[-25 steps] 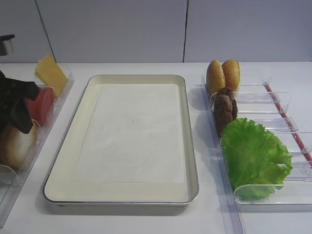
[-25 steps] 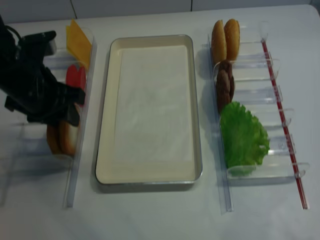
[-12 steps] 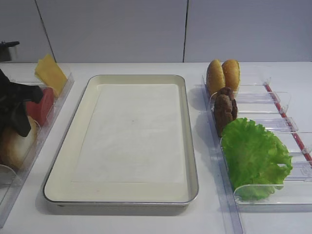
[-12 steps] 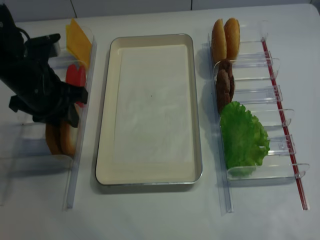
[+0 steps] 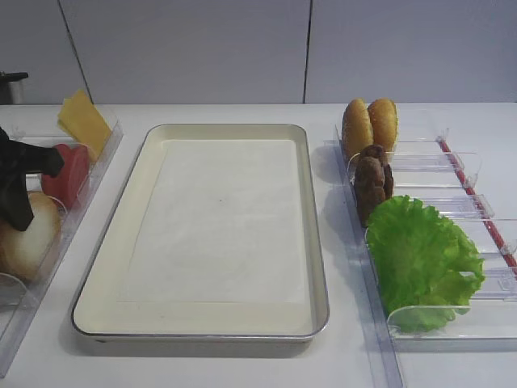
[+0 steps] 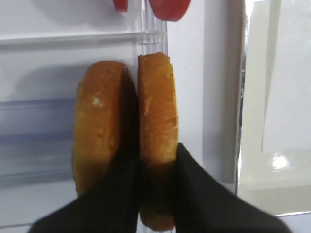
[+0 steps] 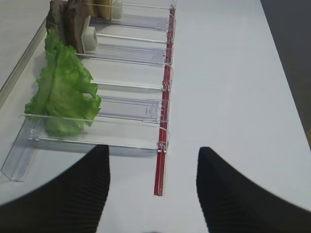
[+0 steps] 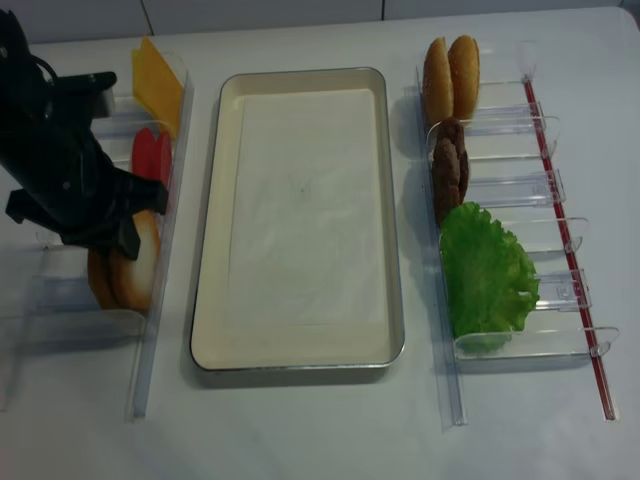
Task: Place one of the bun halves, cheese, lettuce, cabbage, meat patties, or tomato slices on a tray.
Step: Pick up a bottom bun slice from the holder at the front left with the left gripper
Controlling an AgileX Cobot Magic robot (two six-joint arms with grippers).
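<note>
Two bun halves stand on edge in the left clear holder. My left gripper [image 6: 158, 194] is shut on the bun half [image 6: 156, 121] nearer the tray; its black fingers [image 6: 194, 194] clamp both faces. From above, that left gripper [image 8: 120, 238] sits over the pale-faced bun half [image 8: 140, 265] and the other half [image 8: 98, 280]. The cream tray [image 8: 215, 200] lies in the middle with only its paper liner. My right gripper [image 7: 154, 153] hangs open over bare table by the front end of the right holder, holding nothing.
Cheese [image 8: 158, 80] and tomato slices [image 8: 150, 155] stand behind the bun halves in the left holder. The right holder [image 8: 560, 190] carries glossy buns [image 8: 450, 75], meat patties [image 8: 448, 170] and lettuce [image 8: 485, 270]. A red strip [image 7: 165, 97] runs along its outer side.
The left gripper's jaws have closed onto the bun half nearer the tray, and the arm has moved slightly down. The tray and the right-hand food are unchanged.
</note>
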